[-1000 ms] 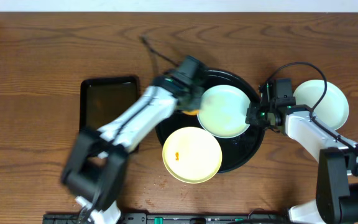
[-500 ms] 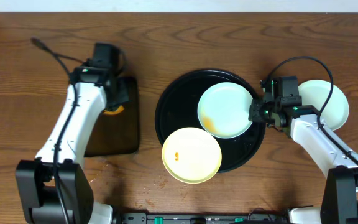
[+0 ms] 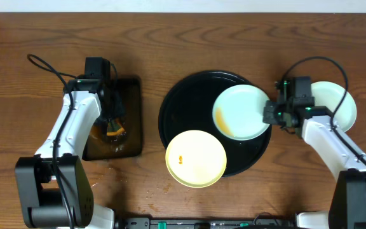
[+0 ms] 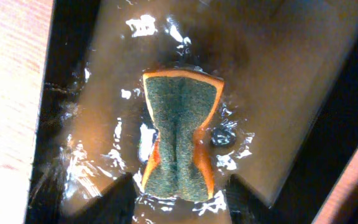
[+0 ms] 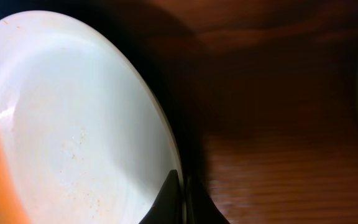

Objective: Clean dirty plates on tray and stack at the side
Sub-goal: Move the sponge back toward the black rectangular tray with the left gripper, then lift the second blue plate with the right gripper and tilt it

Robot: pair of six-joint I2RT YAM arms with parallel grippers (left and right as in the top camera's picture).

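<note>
On the round black tray (image 3: 186, 105) lies a pale blue plate (image 3: 241, 112) with an orange smear along its left side. My right gripper (image 3: 270, 115) is shut on that plate's right rim; the right wrist view shows the plate (image 5: 73, 124) and the gripper (image 5: 182, 199) pinching its edge. A pale yellow plate (image 3: 196, 158) with a small orange stain rests over the tray's front rim. A second pale blue plate (image 3: 335, 108) sits on the table at the far right. My left gripper (image 3: 110, 121) stands open over a sponge.
A smaller black rectangular tray (image 3: 129, 102), wet inside, stands at the left. A green-topped orange sponge (image 4: 182, 143) lies in it, loose between my left gripper's (image 4: 179, 208) spread fingers. Crumbs dot the wood near the front edge (image 3: 161, 187).
My left arm swung from the round tray over to the rectangular tray and opened, leaving the sponge lying there. My right gripper raised the blue plate's right rim and moved the plate slightly rightward.
</note>
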